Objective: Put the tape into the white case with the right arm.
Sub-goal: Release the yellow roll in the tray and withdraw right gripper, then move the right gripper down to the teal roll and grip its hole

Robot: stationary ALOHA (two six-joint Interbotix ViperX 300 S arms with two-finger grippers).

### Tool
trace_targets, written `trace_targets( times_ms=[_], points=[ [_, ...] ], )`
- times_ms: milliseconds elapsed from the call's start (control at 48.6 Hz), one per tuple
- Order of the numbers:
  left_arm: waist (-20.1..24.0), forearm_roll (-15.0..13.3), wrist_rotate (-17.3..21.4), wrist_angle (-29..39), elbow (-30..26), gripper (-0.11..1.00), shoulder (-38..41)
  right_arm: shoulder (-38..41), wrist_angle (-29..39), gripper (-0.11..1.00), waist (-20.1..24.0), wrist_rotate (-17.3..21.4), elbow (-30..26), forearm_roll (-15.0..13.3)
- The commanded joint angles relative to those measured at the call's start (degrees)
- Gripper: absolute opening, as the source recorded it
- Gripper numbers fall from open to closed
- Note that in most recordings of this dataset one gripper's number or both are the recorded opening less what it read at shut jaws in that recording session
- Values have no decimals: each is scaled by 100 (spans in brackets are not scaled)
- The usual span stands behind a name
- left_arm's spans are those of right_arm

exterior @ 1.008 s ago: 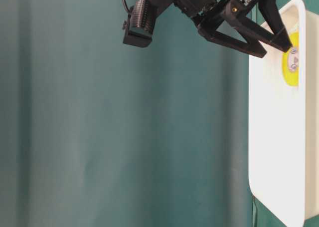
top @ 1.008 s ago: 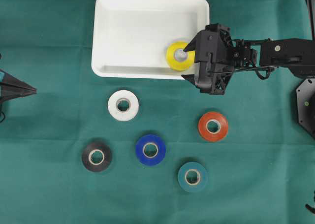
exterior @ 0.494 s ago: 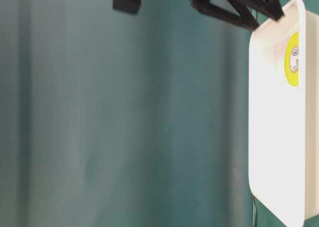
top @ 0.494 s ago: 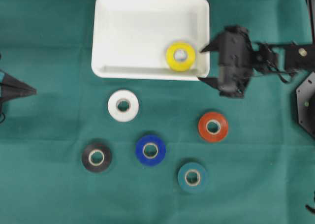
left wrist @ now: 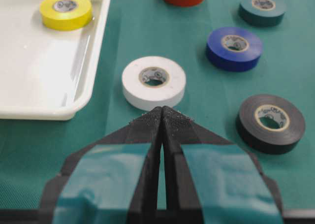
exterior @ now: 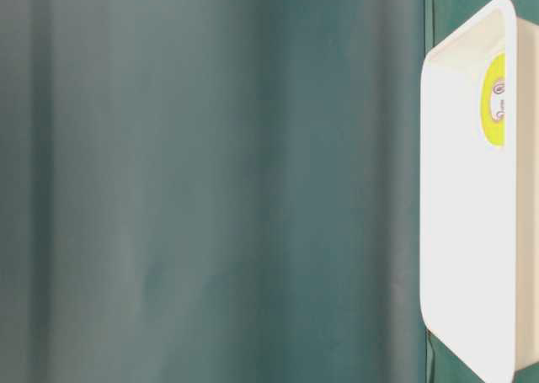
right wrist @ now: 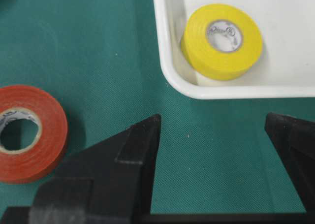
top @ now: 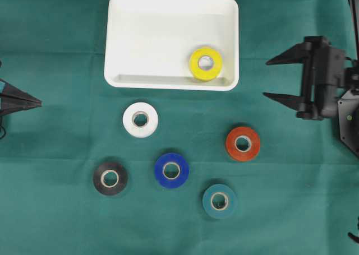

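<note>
A yellow tape roll lies flat in the white case near its front right corner; the right wrist view shows the yellow roll inside the case's rim. My right gripper hangs open and empty to the right of the case, over bare cloth, well apart from the roll. In the right wrist view the right gripper has only green cloth between its fingers. My left gripper rests shut at the far left edge, its tips pressed together.
On the green cloth below the case lie a white roll, a red roll, a blue roll, a black roll and a teal roll. The table-level view shows the case's side.
My right gripper has drawn back to the right, away from the case, leaving the yellow roll lying inside it. The left gripper has not moved.
</note>
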Motion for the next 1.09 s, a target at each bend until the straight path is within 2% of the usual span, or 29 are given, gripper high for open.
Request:
trace_targets(
  times_ms=[0,165,288,638,947,1070],
  points=[
    [-9,0,0,-44,-62,1,44,-229,-26,56,-9,18,35,-9],
    [-18,9,0,-44,-62,1,44,-360,-26,57,9,35,97,-9],
    [-9,9,0,-44,-62,1,44,-299,-53,57,211,44,105,-9],
    [-9,0,0,-53,-62,1,44,-290,-70,57,1635,44,255,-9],
    [-9,0,0,-44,-18,1,44,-290,-35,57,2329,44,334,-9],
    [-9,9,0,-44,-18,1,44,-308,-35,57,2479,53,387,-9]
  ],
)
